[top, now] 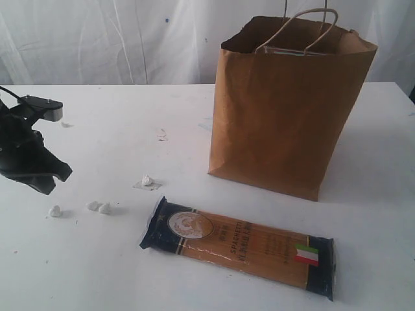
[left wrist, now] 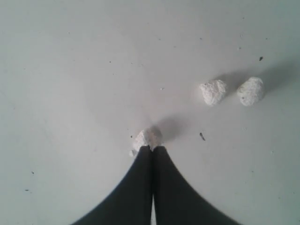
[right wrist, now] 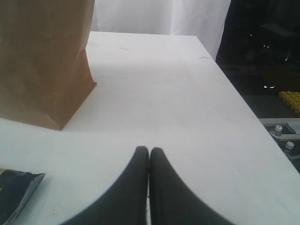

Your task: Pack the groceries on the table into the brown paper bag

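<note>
I've got the brown paper bag (top: 285,110) standing upright with its mouth open on the white counter (top: 130,116). The spaghetti pack (top: 240,246) lies flat just in front of the bag, not touching it. My left fingers (left wrist: 151,149) are pressed together well off to the bag's left, gripping nothing I can make out. A white lump (left wrist: 147,137) sits on the counter below their tips, and two other lumps (left wrist: 214,91) lie a little nearer the bag. My right fingers (right wrist: 149,151) are closed too, empty, over bare counter beyond the bag's other side.
</note>
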